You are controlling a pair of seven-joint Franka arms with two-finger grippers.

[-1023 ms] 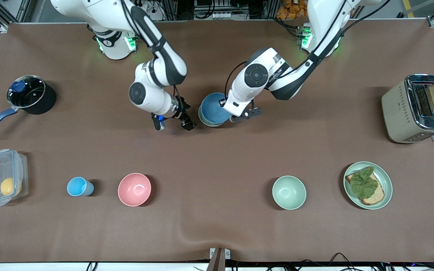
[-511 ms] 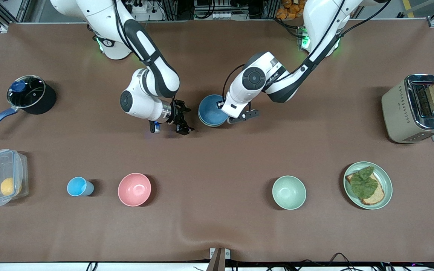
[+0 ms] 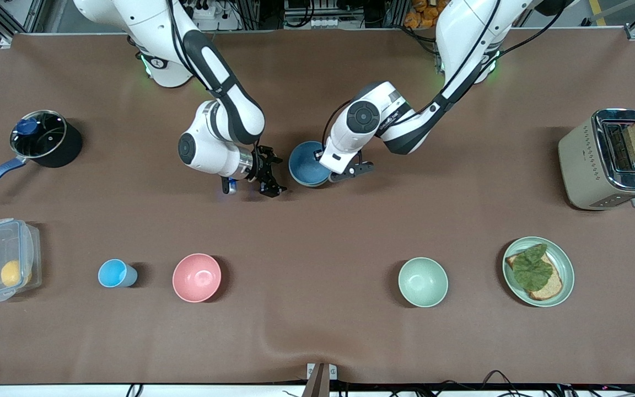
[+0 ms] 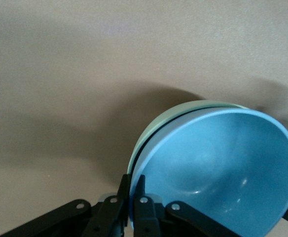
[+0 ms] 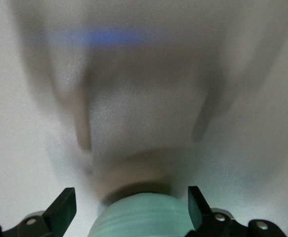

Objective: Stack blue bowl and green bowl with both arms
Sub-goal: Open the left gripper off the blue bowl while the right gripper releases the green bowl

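Bowls sat nested mid-table, mouths up: the blue bowl (image 3: pixel 307 170) inside the green bowl (image 4: pixel 156 132). Left gripper (image 4: pixel 132 210) pinched the blue bowl's rim. Right gripper (image 3: pixel 267 177), fingers spread and empty, hovered beside them. Nearer the camera stood a pink bowl (image 3: pixel 197 277) and a second green bowl (image 3: pixel 423 282).

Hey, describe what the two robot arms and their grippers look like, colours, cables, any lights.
Both arms are glossy white with black joint sections and round dark-grey caps at the joints. A thin black cable runs along each arm. Green lights glow at both bases. The right gripper is black with a blue patch on one finger. The left gripper has thin black fingers with small silver screws, under a white hand.
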